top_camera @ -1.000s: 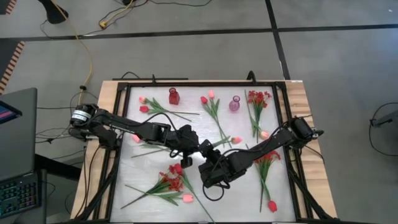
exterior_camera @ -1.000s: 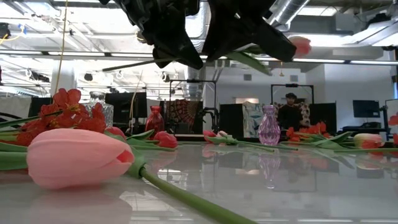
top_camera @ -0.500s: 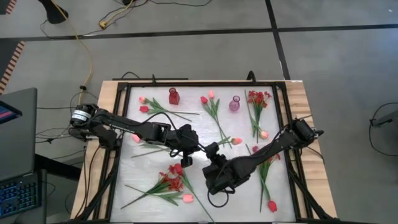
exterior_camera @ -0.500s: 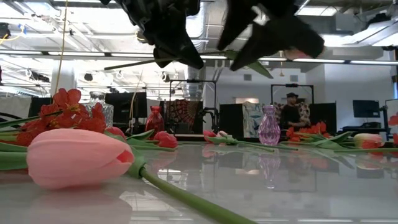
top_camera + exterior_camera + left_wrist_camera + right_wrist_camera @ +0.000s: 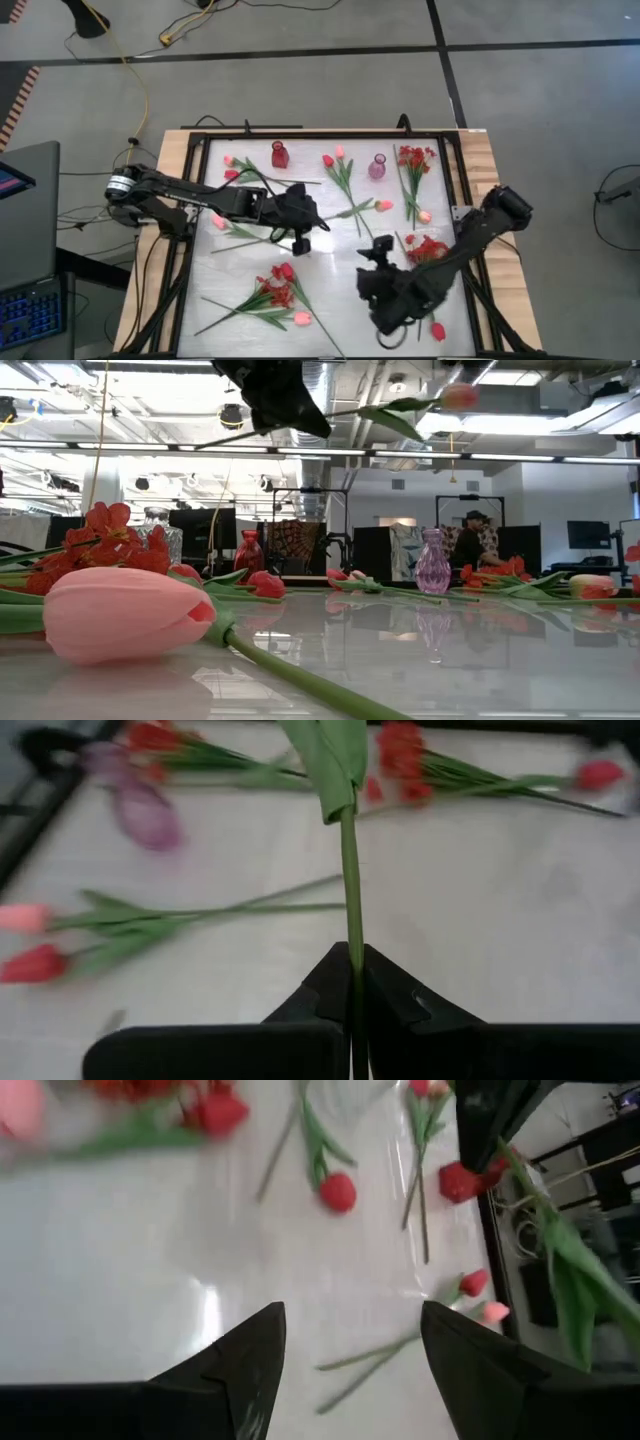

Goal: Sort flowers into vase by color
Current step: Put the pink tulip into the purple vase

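My left gripper [image 5: 303, 232] hangs above the middle of the white table [image 5: 230, 270], shut on a pink tulip [image 5: 384, 206] whose head shows high in the low view [image 5: 459, 396]. My right gripper [image 5: 376, 254] is open, nearer the front right, with nothing between its fingers [image 5: 352, 1315]. A red vase [image 5: 279, 155] and a purple vase [image 5: 377, 166] stand at the far edge. Other flowers lie flat on the table: pink and red tulips [image 5: 340, 170] and bushy red sprays [image 5: 275, 292]. My left gripper pinches the tulip's green stem [image 5: 351, 920] between its two shut fingers, below the leaf [image 5: 335, 760]. The fingers slant down from the table's left, and the stem runs on from them toward the right. The flower is lifted clear, about level, with a short stem end behind the fingers.
A pink tulip [image 5: 120, 610] lies right in front of the low camera. Red sprays [image 5: 414, 157] and a red tulip [image 5: 437, 330] lie on the right side. A black frame [image 5: 196, 200] borders the table. A person [image 5: 468, 540] stands in the room behind.
My right gripper has opened, let go of the tulip's stem and drawn away toward the near right edge, rolling as it went. My left gripper has risen a little with the tulip, whose head now sits higher.
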